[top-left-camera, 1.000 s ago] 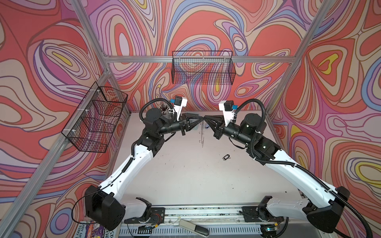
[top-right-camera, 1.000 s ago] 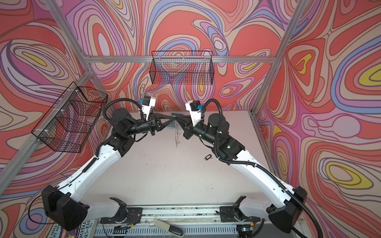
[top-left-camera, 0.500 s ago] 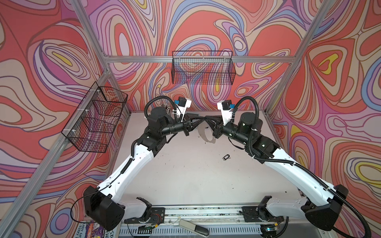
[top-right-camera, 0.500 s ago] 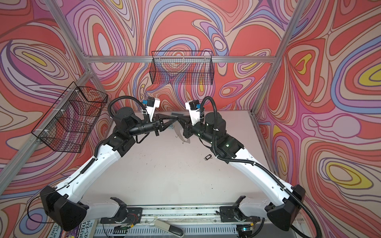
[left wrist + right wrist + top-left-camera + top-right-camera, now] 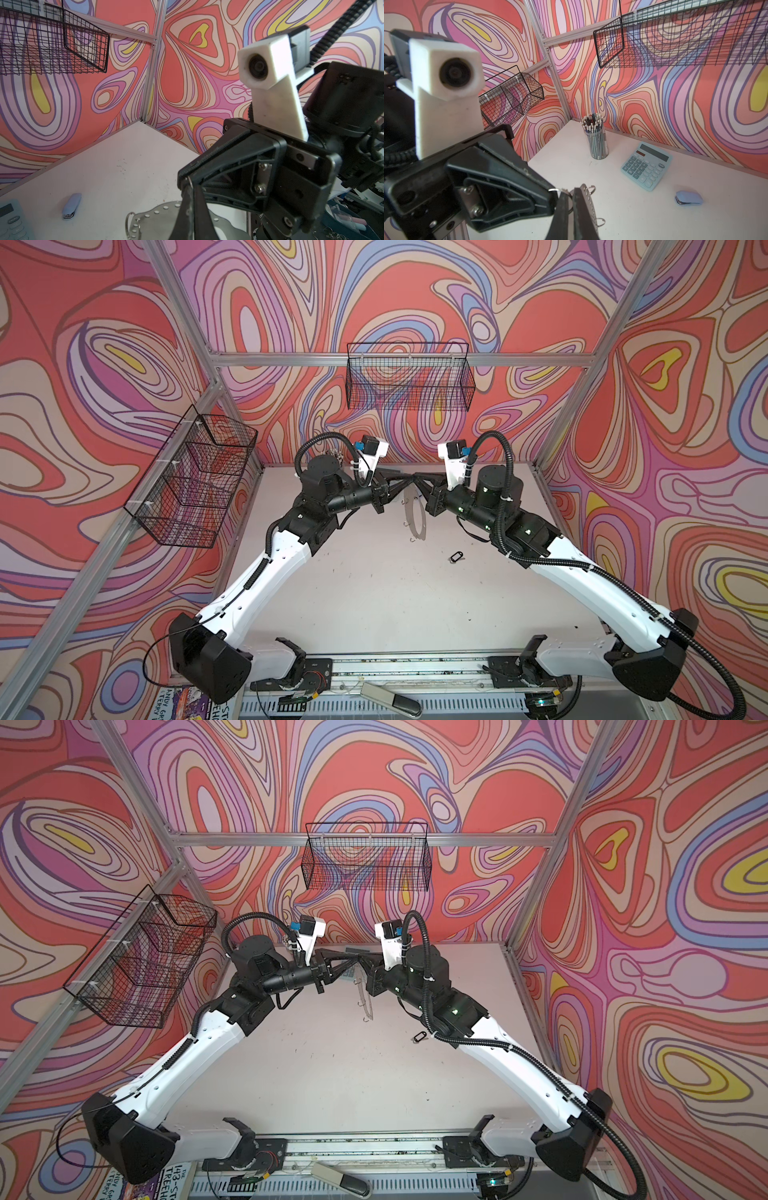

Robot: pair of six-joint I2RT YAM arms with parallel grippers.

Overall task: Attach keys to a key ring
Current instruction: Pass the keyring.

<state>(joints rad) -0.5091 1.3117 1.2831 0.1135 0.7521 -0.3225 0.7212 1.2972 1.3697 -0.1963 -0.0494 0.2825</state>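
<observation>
Key ring [image 5: 160, 220], a flat, dull grey-brown oval band with a big central hole, a dotted rim and small silver wire loops [image 5: 592, 188], hangs upright in the air above the pale surface [image 5: 374, 605], near the middle of its far edge, caught at its upper rim between two arms that meet nose to nose. Both the left tool [image 5: 409, 480] and the right tool [image 5: 419, 479] are pressed together on that rim; whether each nips the band itself or one of its loops cannot be told. Lying apart on the surface, toward the right edge and nearer the robot, are the keys [image 5: 456, 556]: a small silver metal key joined to a black oblong plastic tag with a pale window, not yet attached. The key ring looks thin, stiff and light, likely to swing or twist from a single pinch, so the bare rim between loops seems the steadier hold; its wire loops look springy and slippery. The keys, light and small, would best be lifted by the tag's flat sides.
</observation>
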